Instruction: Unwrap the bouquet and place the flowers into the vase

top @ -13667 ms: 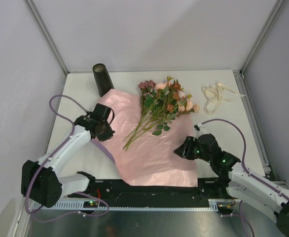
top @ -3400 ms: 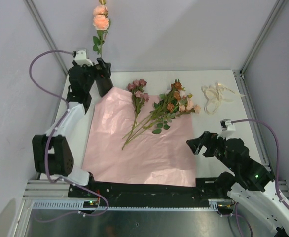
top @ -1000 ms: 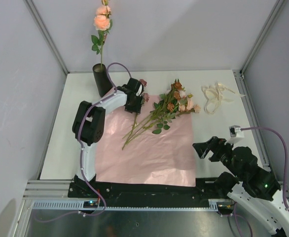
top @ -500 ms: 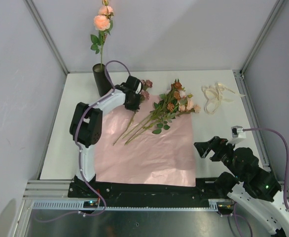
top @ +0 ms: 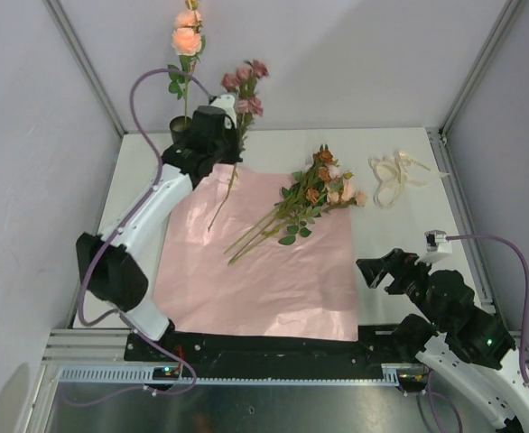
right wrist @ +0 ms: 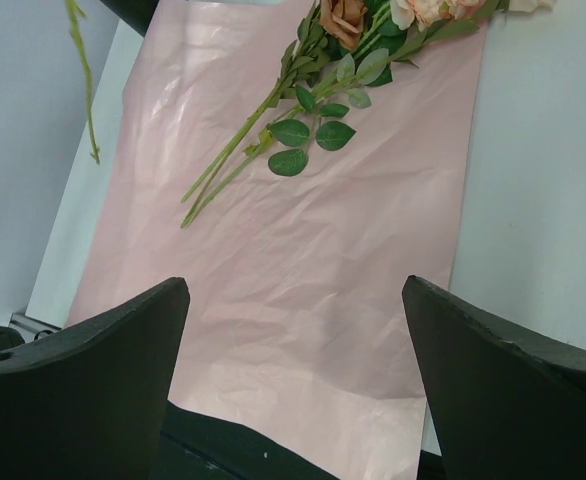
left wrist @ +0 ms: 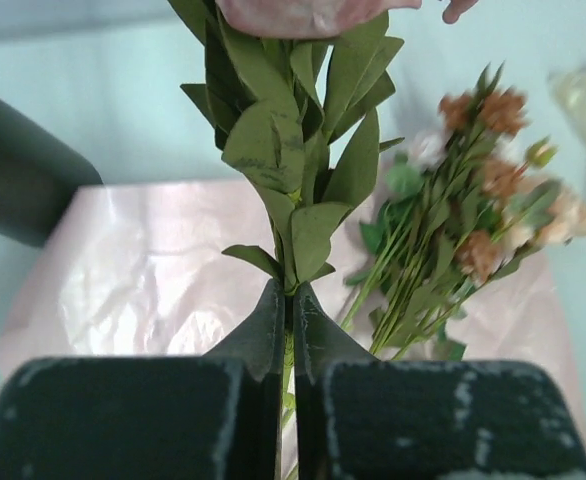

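Note:
The bouquet lies unwrapped: loose peach and rust flowers point(top: 308, 193) rest on the flat pink paper point(top: 264, 271). The black vase point(top: 180, 127) stands at the back left with one peach rose point(top: 186, 40) upright in it. My left gripper point(top: 219, 133) is raised beside the vase, shut on the green stem point(left wrist: 287, 262) of a dark-pink rose spray point(top: 245, 79); the stem's lower end point(top: 216, 209) dangles over the paper. In the left wrist view the vase point(left wrist: 18, 170) is at the left. My right gripper point(top: 382, 269) hovers open by the paper's point(right wrist: 303, 260) right edge, holding nothing.
A cream ribbon point(top: 394, 177) lies loose at the back right of the white table point(top: 409, 225). Grey walls and metal frame posts close in the back and sides. The black rail point(top: 273, 343) runs along the near edge.
My left gripper shut on the dark-pink rose's stem and lifted it off the paper, up and left to the vase. The right arm rose, moved aside and opened its gripper.

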You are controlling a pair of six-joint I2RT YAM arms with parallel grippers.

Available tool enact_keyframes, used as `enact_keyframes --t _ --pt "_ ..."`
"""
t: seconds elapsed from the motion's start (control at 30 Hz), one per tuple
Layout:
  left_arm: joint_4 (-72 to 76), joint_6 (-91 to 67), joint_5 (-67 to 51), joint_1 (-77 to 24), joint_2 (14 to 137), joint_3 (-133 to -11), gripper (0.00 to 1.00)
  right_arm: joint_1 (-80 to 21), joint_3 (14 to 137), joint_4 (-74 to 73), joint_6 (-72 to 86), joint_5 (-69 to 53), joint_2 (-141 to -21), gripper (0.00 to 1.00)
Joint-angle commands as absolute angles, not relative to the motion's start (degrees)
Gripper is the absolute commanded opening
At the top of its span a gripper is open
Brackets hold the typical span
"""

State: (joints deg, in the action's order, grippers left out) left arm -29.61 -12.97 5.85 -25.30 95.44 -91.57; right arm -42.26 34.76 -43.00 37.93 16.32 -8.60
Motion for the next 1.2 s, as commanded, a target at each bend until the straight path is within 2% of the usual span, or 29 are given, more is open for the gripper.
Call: enact_keyframes --t 0.0,0.3,0.6,0.93,1.17 --pt "-17.47 -10.43 6.73 -23.90 86.92 -89.41 0.00 -42.49 36.04 -41.92 38.18 17.95 -8.58 0.95" --pt "18.36 -1.94 6.04 -18.53 76.72 -75.22 0.00 -42.49 36.03 -41.48 38.31 18.51 -9.77 0.95" --pt "39.09 -5.01 -1.27 -7.21 82.30 -77.21 0.00 -42.54 36.12 -40.91 39.14 18.61 -11.74 0.94" --pt "44.49 -9.69 -9.03 -1.93 92.19 -86.43 0.00 -42.53 36.64 -40.49 39.85 18.94 -13.93 0.94" --pt "46.85 -15.66 -11.00 -0.25 96.31 -86.63 0.00 -42.51 37.03 -39.37 39.22 18.56 -15.96 0.94"
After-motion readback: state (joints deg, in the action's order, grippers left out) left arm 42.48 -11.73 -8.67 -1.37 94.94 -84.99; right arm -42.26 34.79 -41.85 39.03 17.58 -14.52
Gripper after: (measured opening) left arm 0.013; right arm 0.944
